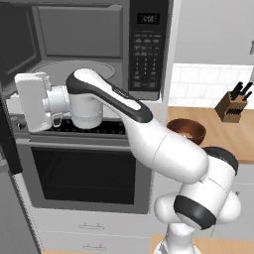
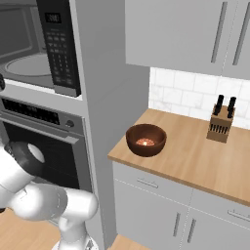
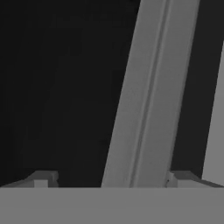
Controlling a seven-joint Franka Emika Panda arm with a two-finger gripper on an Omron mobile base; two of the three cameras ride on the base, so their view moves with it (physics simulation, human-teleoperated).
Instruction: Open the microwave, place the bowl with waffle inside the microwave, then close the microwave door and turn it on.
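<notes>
The glossy reddish-brown round bowl point(image 2: 146, 139) with the small pale orange waffle point(image 2: 144, 142) in its bottom sits on the wooden bench point(image 2: 195, 161), near the bench's front left corner, close to the tall cabinet column. From the pincer it lies well off to the right and lower, with the arm's own elbow between them in the left base view.

The black-and-steel built-in microwave point(image 1: 79, 44) stands open: its grey cavity and round turntable show, and the dark-glass microwave door point(image 1: 10, 139) hangs swung out at the far left edge. The two-finger gripper point(image 3: 109, 179) is at that door, released, its jaws spread wide. The door's silver bar handle point(image 3: 146, 96) runs up between the fingertips point(image 3: 43, 178), its long axis slightly tilted.

The next move looks like a withdrawal from the handle and a swing right and down to the bowl.
</notes>
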